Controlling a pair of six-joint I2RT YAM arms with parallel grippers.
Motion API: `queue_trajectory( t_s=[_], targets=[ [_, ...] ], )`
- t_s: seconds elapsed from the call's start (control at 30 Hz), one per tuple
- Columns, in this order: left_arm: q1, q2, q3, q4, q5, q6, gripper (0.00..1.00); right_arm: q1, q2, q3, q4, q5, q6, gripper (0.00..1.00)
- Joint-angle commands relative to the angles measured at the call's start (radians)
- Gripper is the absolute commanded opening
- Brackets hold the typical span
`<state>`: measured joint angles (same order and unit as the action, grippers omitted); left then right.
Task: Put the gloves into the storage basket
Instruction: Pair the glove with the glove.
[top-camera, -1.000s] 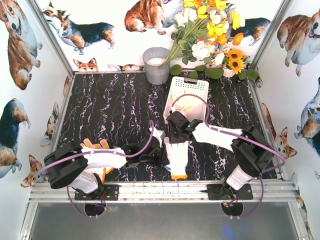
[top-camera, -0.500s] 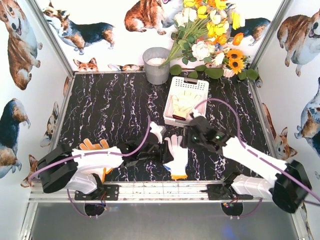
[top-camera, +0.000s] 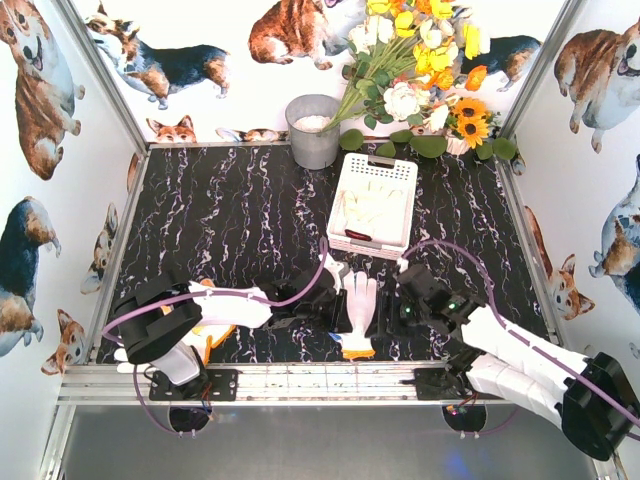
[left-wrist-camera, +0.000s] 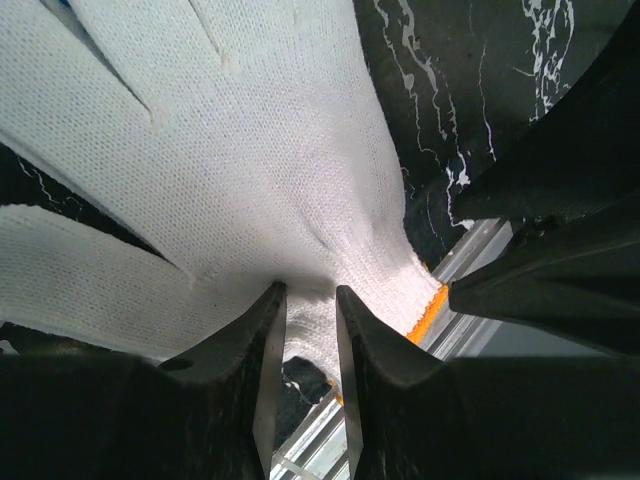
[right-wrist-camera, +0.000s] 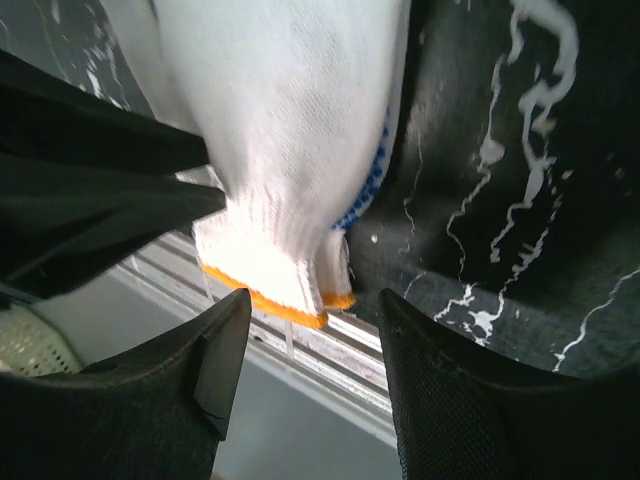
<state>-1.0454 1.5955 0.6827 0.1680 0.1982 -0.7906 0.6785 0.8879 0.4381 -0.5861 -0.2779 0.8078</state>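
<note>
From above, the black tabletop is glossy, marbled with thin white veins. The storage basket, a white plastic rectangle with slotted walls, stands towards the far side and holds pale gloves lying flat, a dark handle at its near end. A white glove lies flat near the front edge, fingers pointing towards the basket and its orange-trimmed cuff nearest the rail. The left gripper is at its left side and the right gripper at its right. An orange glove shows under the left arm.

In the left wrist view, the white glove is a fine, even knit. The left gripper is nearly closed, pinching a ridge of that knit just above the ribbed cuff.

In the right wrist view, the right gripper stands wide apart and holds nothing. The ribbed cuff of the white glove lies beyond its tips. A blue-dotted glove peeks out from beneath.
</note>
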Motion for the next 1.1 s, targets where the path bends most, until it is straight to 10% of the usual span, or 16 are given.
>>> queue_trajectory(
  t_s=[0.0,0.77,1.07],
  targets=[
    [0.004,0.014,-0.001,-0.002,0.028,0.012,0.21,-0.001,-0.033,-0.062,0.109,-0.146,0.067,0.56],
    [0.004,0.024,-0.083,0.015,0.011,-0.009,0.19,0.023,0.115,-0.165,0.250,-0.168,0.096,0.39],
    [0.002,0.016,-0.093,0.020,0.000,-0.011,0.19,0.027,0.138,-0.146,0.253,-0.164,0.128,0.18]
  ],
)
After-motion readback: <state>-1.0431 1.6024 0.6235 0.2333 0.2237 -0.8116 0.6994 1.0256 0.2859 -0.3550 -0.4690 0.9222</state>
